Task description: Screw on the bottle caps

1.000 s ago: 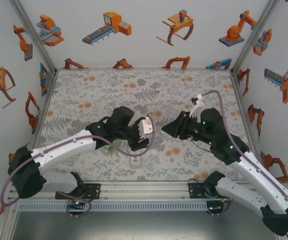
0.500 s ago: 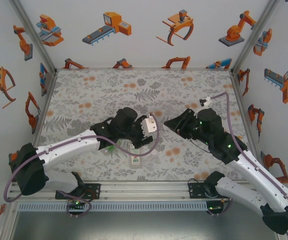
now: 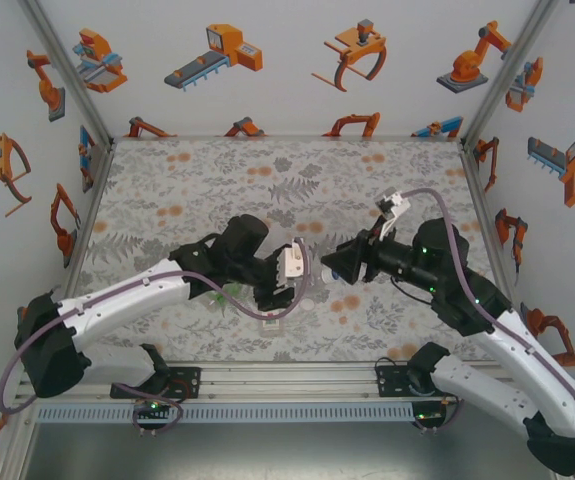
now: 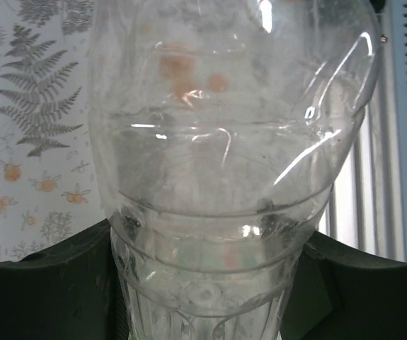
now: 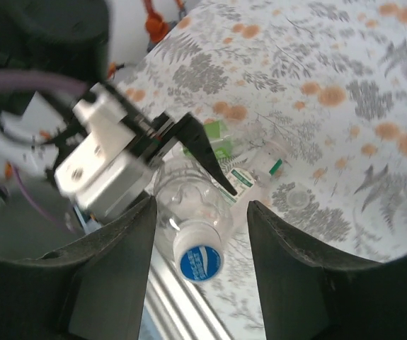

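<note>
Evidently you held the clear bottle (image 5: 189,202) clenched in your left hand (image 3: 270,292) over the middle of the table, aiming its blue-topped cap (image 5: 198,259) at your spread right hand (image 3: 335,264) for twisting.

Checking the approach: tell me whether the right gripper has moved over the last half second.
Yes. In the top view the right gripper has turned.

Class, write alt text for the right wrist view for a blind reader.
The left hand holds a clear bottle, its blue-topped cap facing the camera between the fingers of the open right hand. A labelled bottle lies behind.
</note>
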Tool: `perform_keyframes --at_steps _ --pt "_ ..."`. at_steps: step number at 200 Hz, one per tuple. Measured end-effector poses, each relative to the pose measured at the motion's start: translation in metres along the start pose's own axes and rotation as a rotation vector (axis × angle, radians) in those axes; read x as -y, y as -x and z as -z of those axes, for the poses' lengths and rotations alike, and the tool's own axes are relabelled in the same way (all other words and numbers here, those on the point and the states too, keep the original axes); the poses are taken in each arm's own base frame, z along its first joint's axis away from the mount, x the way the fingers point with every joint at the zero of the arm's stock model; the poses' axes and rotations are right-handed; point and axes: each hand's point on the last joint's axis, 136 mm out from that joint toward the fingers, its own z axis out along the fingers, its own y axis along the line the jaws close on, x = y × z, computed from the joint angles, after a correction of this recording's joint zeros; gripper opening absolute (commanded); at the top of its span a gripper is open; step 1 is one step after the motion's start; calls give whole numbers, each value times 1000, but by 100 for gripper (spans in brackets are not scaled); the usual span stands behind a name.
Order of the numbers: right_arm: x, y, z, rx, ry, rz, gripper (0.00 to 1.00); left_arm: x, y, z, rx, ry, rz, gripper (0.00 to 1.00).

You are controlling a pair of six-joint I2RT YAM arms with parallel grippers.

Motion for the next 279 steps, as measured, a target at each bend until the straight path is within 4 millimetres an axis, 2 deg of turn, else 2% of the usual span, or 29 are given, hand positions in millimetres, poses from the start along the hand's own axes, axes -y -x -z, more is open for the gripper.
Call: perform_keyframes --at_steps 40,68,104,149,169,279 --pt "-48 -8 24 8 249 364 59 26 1 11 6 -117 -21 0" --pt "-63 -17 30 17 345 480 59 32 -1 14 1 -140 -20 0" --pt "-60 -40 20 -43 401 492 55 31 -1 13 -4 -137 -13 0" --pt "-55 -58 12 -88 424 478 50 31 -2 14 -4 -136 -10 0" --pt "-55 -61 11 -94 429 476 46 30 -2 14 -4 -134 -9 0" --pt "-54 -57 8 -78 427 485 41 27 -5 12 -13 -133 -1 0"
